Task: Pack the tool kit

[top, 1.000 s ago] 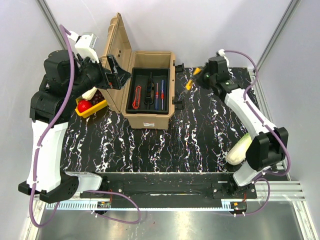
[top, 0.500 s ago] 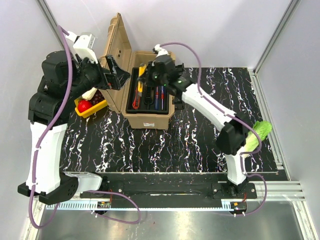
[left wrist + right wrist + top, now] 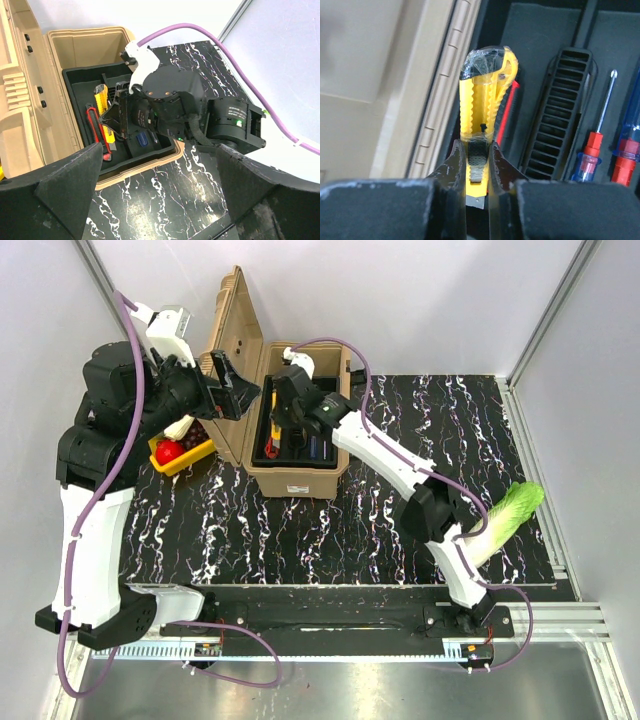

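Right gripper (image 3: 476, 150): jaws clamped on a yellow knife (image 3: 482, 95), arm extended over the tray's (image 3: 530, 40) left edge. Left gripper (image 3: 235, 388): jaws wide open, empty, raised beside the toolbox (image 3: 300, 480) lid.

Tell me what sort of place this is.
Probably a robotics lab test cell: two arms bolted to a marbled table, plain white walls, and staged props: a tan toolbox beside a yellow fruit tray.
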